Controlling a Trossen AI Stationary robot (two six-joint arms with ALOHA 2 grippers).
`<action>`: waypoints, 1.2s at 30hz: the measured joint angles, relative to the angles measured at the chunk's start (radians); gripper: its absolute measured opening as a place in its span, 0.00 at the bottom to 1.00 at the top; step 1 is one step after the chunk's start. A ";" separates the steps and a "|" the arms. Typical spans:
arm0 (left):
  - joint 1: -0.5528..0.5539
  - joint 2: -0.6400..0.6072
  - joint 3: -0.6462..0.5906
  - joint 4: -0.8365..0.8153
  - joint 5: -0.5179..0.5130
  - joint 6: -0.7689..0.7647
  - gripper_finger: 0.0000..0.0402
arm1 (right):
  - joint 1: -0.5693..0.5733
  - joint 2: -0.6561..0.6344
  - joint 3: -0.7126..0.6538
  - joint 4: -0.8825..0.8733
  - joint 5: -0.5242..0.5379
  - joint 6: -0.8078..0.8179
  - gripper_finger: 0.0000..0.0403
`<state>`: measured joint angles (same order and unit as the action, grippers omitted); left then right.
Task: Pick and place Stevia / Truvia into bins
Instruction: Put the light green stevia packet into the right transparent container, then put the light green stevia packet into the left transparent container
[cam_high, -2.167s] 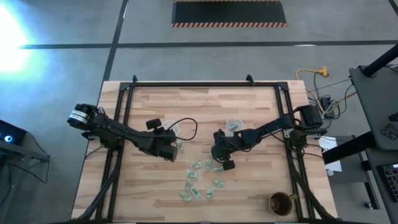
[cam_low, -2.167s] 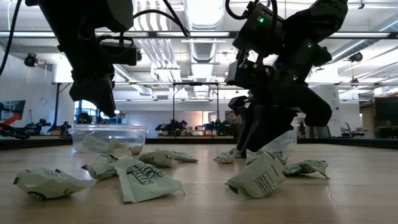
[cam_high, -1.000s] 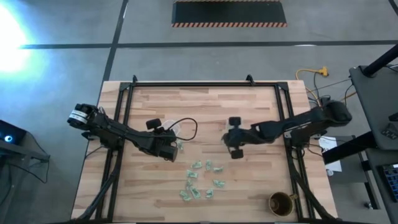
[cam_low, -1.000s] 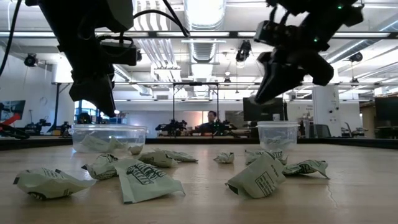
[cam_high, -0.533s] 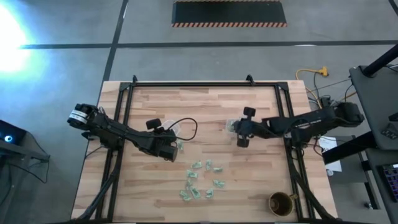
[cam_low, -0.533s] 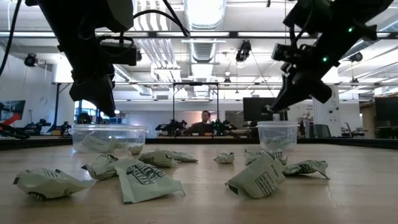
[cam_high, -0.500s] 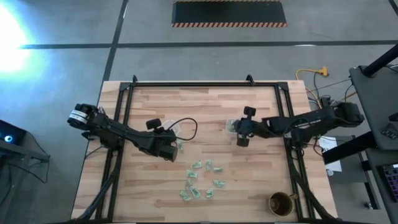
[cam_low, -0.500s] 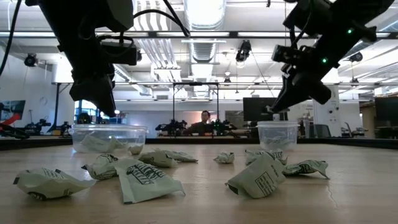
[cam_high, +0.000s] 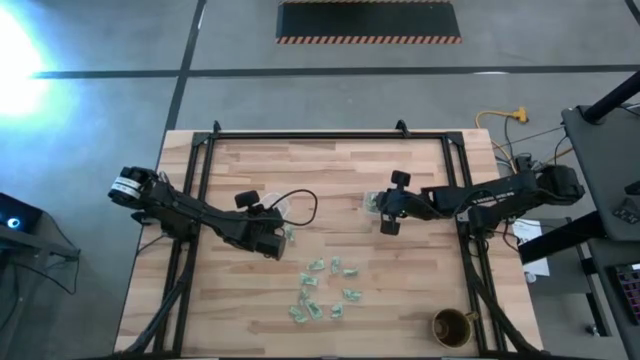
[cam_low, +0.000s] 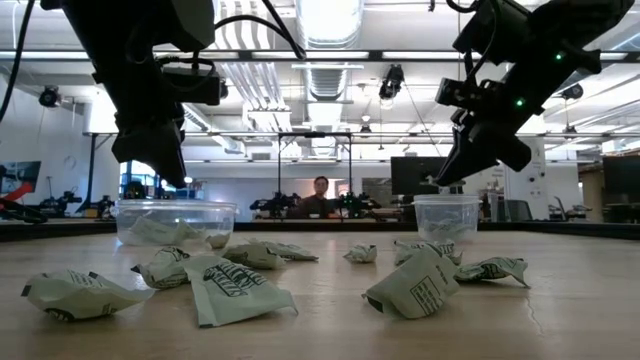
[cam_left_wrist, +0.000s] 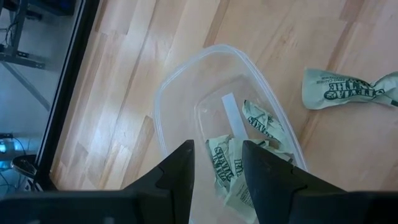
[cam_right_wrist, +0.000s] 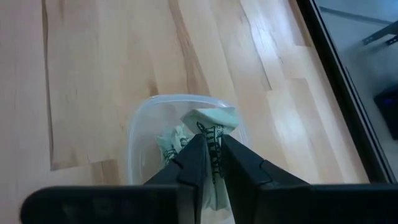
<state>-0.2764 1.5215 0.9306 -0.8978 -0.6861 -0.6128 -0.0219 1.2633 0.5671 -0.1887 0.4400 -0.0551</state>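
Several crumpled green-and-white Stevia packets lie loose on the wood near the table's near edge, large in the low view. The left clear bin holds a few packets. My left gripper hangs open above it and touches nothing. The smaller right bin also holds packets. My right gripper hovers over it, shut on one packet. My right gripper pinches a crumpled packet between its two fingers. The packet's folded end sticks out past the fingertips. The fingers come from above, slanting down. The packet is lifted clear and hangs over the right bin's opening.
A round brown cup stands near the table's near right corner. One more packet lies on the wood just outside the left bin. Black frame rails run along the far and side edges. Bare wood lies between the two bins.
My right gripper, carrying its packet, has moved from beside the loose packets toward the table's far right, stopping over the right bin; in the last half second it has barely shifted. The left arm has kept still.
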 joint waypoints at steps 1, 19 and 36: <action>0.000 0.000 0.000 0.000 0.000 0.000 0.29 | -0.001 0.000 0.000 0.000 0.000 0.000 0.13; 0.000 0.000 0.000 0.000 0.000 0.006 0.29 | -0.002 -0.046 0.013 -0.007 0.006 -0.042 0.33; -0.049 0.000 0.031 0.320 0.127 0.351 0.29 | 0.137 -0.223 -0.001 -0.051 0.004 -0.034 0.25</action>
<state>-0.3258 1.5215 0.9615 -0.5783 -0.5587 -0.2616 0.1147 1.0404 0.5663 -0.2398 0.4442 -0.0891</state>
